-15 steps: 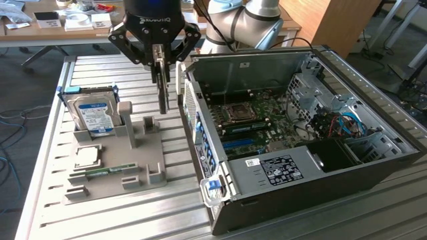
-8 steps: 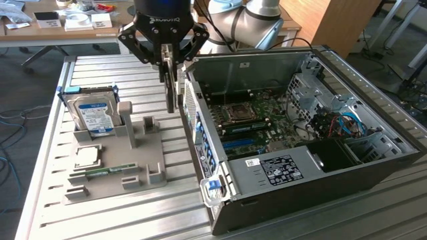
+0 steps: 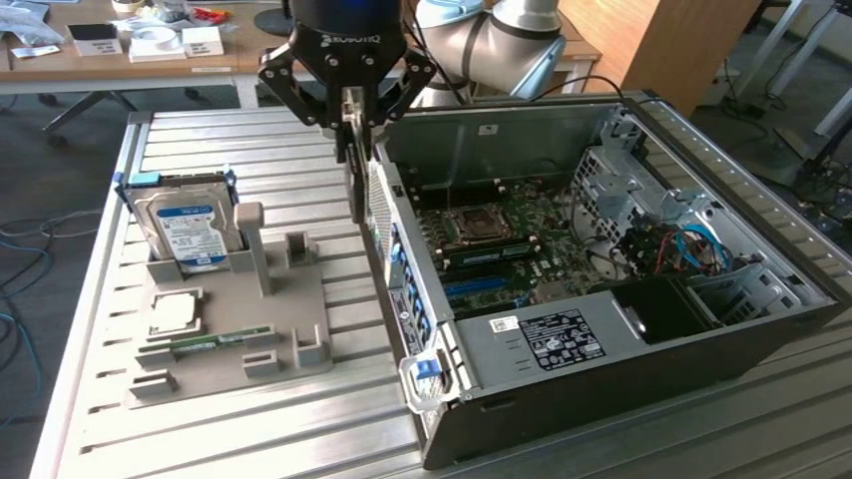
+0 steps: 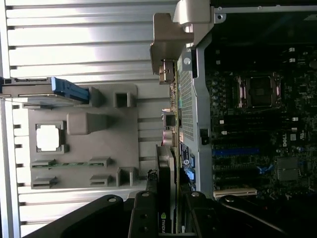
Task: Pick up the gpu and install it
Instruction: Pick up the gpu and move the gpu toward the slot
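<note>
**Gripper [image 3: 349, 118] clenched on the gpu [image 3: 357, 175], just outside the open case**

At the exterior view's left, a grey fixture [image 3: 266, 319] sits on the slatted metal table [image 3: 200, 135]. A blue-labelled hard drive [image 3: 187, 225] stands upright in the fixture's back slot. Nearer the camera, a square processor chip [image 3: 174, 311] lies in a pocket and a narrow RAM stick [image 3: 207, 341] stands on edge beside it.

In the middle, the gripper hangs above the table with its jaws closed on the gpu's upper edge. The card hangs upright and edge-on, off the table, between the fixture and the computer case [image 3: 626, 349], just beside the case's perforated rear wall. Whether the card touches that wall cannot be told. In the wrist view, the gripper [image 4: 168, 218] grips the gpu [image 4: 167, 158] from both sides, and the card's silver end bracket [image 4: 171, 34] is at the end away from the fingers.

At the exterior view's right, the case lies on its side with the open face up, showing the motherboard [image 3: 500, 254], its processor socket [image 3: 476, 225] and blue cables [image 3: 692, 244].
</note>
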Available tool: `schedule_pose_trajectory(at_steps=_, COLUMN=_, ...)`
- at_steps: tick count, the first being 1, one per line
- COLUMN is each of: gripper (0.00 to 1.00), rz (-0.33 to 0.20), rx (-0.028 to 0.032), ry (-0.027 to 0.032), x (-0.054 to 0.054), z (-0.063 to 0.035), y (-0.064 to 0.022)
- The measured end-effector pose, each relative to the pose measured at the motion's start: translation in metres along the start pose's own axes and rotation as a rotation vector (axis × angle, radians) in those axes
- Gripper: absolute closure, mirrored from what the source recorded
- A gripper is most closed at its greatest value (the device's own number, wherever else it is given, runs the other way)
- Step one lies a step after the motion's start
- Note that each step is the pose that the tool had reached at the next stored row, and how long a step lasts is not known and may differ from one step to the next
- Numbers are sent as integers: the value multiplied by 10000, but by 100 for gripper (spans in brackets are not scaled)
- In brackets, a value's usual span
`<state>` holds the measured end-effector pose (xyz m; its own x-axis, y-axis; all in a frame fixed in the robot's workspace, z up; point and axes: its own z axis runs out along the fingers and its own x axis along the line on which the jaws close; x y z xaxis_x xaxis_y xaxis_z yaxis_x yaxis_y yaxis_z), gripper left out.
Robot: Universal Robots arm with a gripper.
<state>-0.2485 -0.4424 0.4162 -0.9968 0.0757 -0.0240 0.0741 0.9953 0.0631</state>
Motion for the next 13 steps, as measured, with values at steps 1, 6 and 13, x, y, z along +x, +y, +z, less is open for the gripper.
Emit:
schedule_pose_trajectory(at_steps=1, gripper=73, rz=0, rx=0, ry=0, x=-20, z=0, y=2)
schedule_pose_trajectory(at_steps=6, gripper=73, rz=0, rx=1, ry=1, x=-118, z=3, y=9)
schedule_pose_trajectory(at_steps=13, gripper=73, rz=-1, rx=0, ry=-1, x=-257, z=8, y=19)
